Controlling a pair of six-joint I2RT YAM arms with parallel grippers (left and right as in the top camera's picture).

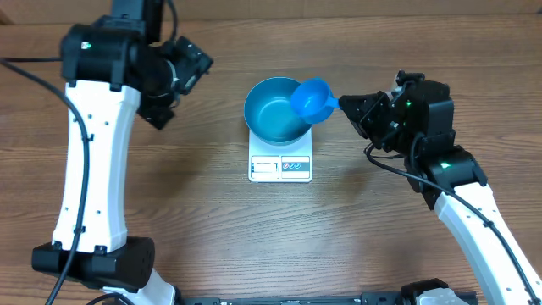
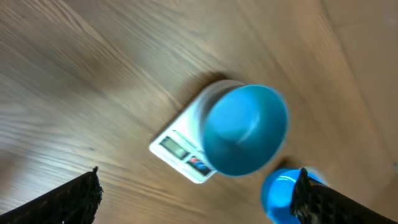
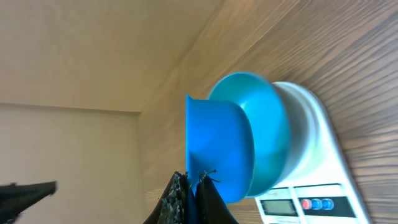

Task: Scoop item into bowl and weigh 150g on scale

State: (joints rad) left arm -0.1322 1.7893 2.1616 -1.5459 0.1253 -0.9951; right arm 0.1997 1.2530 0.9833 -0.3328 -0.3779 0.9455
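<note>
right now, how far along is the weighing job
Done: the round teal-blue bowl sits on the small white square scale. In hand: the right gripper, shut on the small blue plastic scoop, holds it over the bowl's rim. Left: the bowl looks empty, so all the filling remains. The left gripper stands open.

1. This looked like a robotics lab bench rather than a home kitchen.
2. Two white jointed machines, the left arm (image 1: pixel 93 169) and the right arm (image 1: pixel 478 212), rose from the near edge of a wood-grain table (image 1: pixel 212 229), with black cables (image 1: pixel 25 68) trailing loose.
3. Beyond the table edge lay only a plain beige background (image 3: pixel 74 50).
</note>
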